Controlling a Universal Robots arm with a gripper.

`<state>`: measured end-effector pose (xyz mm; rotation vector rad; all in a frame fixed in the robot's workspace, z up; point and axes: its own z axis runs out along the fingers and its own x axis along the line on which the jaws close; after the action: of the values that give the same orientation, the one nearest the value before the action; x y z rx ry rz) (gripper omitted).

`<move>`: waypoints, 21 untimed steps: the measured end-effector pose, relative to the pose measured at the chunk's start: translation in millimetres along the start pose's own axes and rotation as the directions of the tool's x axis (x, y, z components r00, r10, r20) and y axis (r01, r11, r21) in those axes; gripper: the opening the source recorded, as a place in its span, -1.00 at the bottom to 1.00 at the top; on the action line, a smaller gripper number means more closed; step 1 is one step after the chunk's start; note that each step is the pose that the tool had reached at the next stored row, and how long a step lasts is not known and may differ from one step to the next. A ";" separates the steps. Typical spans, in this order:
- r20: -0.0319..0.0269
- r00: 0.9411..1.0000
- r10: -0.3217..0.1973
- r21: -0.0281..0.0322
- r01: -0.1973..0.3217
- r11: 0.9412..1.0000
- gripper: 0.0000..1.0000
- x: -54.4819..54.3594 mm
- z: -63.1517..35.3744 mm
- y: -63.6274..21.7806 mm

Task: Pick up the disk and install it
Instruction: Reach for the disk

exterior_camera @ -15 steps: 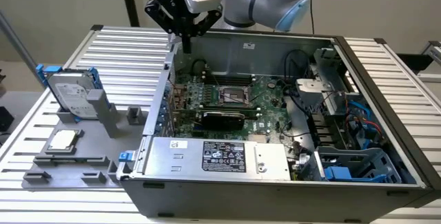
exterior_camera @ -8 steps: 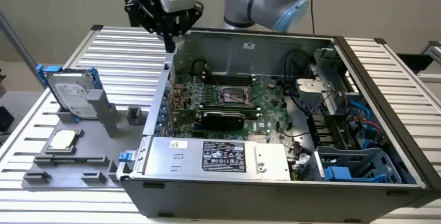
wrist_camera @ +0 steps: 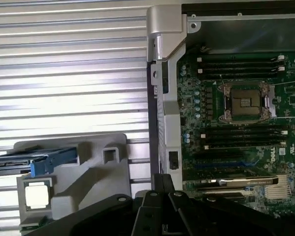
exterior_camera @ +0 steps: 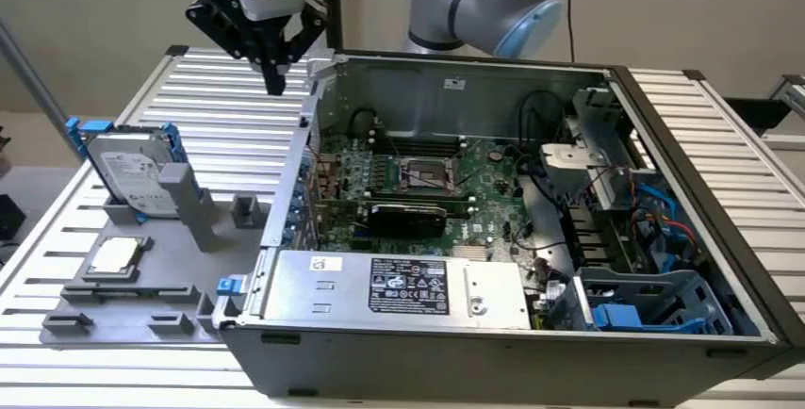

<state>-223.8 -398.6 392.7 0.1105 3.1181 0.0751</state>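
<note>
The disk (exterior_camera: pixel 136 171), a silver-grey drive with a white label in a bright blue carrier, stands tilted on edge in a grey fixture (exterior_camera: pixel 188 206) at the exterior view's left. From the wrist camera the disk (wrist_camera: pixel 36 162) appears edge-on as a blue strip on that fixture (wrist_camera: pixel 95 169). My gripper (exterior_camera: pixel 273 81) hangs high above the ribbed table, beyond the disk and just outside the computer case's back left corner. Its black fingers (wrist_camera: pixel 162 183) are shut with nothing between them, well apart from the disk.
An open computer case (exterior_camera: pixel 704 192) lies on the table with motherboard (exterior_camera: pixel 416 178), empty processor socket (wrist_camera: pixel 245 101), power supply (exterior_camera: pixel 402 286) and a grey-blue drive cage (exterior_camera: pixel 654 301) at the exterior view's lower right. A small square silver chip (exterior_camera: pixel 113 256) rests on the fixture.
</note>
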 end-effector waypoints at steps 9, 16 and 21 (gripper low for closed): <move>0.000 1.000 0.000 0.000 0.000 1.000 -1.00 40.8 -0.8 -2.6; 0.000 1.000 0.000 0.000 0.000 1.000 -1.00 72.5 -1.3 -4.3; 0.000 1.000 0.000 0.000 0.000 1.000 -1.00 95.4 -1.0 -5.6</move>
<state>-319.3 -397.4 391.6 0.1105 3.1180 0.0752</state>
